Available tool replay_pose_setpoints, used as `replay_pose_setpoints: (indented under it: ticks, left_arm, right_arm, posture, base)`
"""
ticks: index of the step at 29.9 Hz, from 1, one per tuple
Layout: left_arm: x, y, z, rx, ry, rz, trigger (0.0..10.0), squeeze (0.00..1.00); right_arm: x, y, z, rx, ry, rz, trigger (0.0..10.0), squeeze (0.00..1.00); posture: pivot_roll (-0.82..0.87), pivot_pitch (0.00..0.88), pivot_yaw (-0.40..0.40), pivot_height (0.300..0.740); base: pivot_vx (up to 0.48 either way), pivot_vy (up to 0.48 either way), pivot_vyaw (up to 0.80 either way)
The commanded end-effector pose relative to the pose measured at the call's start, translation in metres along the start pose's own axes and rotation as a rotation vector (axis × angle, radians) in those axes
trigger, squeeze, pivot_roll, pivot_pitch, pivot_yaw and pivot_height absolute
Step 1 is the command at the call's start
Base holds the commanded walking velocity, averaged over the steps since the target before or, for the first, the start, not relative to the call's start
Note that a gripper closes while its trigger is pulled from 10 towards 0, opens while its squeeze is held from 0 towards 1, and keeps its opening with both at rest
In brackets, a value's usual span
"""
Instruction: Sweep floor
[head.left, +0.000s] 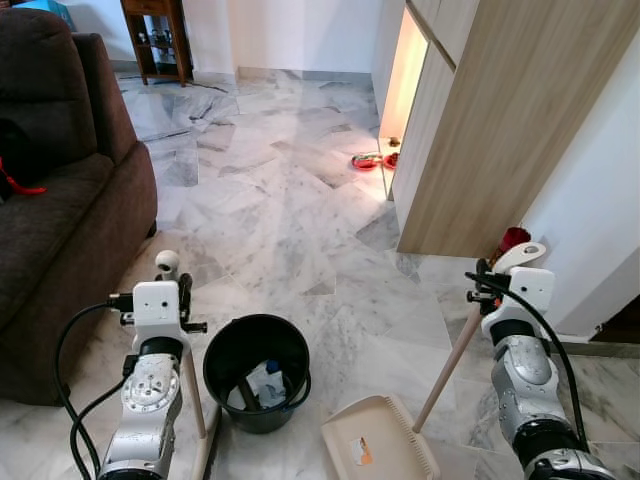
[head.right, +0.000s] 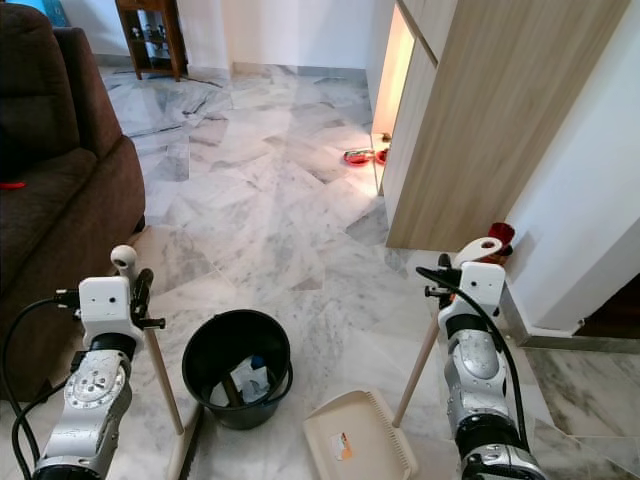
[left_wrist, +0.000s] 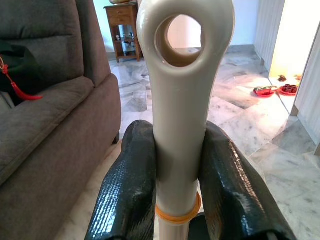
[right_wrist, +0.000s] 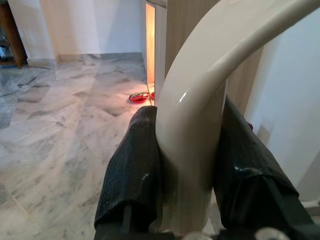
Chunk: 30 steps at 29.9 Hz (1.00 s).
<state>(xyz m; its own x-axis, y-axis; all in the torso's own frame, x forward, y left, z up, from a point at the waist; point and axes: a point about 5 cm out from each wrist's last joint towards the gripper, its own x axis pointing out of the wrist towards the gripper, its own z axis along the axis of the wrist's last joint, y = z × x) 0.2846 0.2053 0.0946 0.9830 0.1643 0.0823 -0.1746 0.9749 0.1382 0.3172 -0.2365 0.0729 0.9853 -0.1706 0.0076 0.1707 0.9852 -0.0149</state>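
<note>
Broom handle (left_wrist: 182, 110) upright, clenched between the fingers of left tool (left_wrist: 180, 185), beside brown sofa (head.left: 60, 230). Right tool (right_wrist: 187, 170) clamped on dustpan handle (head.left: 455, 355); cream dustpan (head.left: 375, 440) rests on marble floor (head.left: 290, 210) just beside black bucket (head.left: 257, 370).

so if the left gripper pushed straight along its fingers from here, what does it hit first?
Probably the far wall or side table. The left gripper, shut on the broom handle, points across open marble floor beside the sofa's arm, towards a wooden side table far off. Depth is unclear, but it should clear the sofa.
</note>
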Motion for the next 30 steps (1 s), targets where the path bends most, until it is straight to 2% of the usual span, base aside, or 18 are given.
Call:
replay_pose_setpoints:
  ticks: [1, 21, 30]
  left_arm:
    - [0.0019, -0.0047, 0.0074, 0.028, -0.047, -0.019, 10.0, 0.00]
    - [-0.0007, -0.0051, 0.0063, 0.027, -0.050, -0.022, 10.0, 0.00]
    - [0.0004, -0.0057, 0.0070, 0.028, -0.053, -0.024, 10.0, 0.00]
  right_arm:
    - [0.0067, -0.0034, 0.0138, 0.008, -0.060, -0.013, 10.0, 0.00]
    - [0.0057, -0.0056, 0.0134, 0.057, -0.064, -0.028, 10.0, 0.00]
    - [0.0064, -0.0059, 0.0141, 0.060, -0.065, -0.026, 10.0, 0.00]
  posture:
    - [-0.01, 0.000, -0.041, 0.740]
    - [-0.01, 0.000, -0.032, 0.740]
    - [-0.01, 0.000, -0.034, 0.740]
  base:
    - [0.000, 0.000, 0.00]
    - [0.000, 0.000, 0.00]
    - [-0.250, 0.000, 0.00]
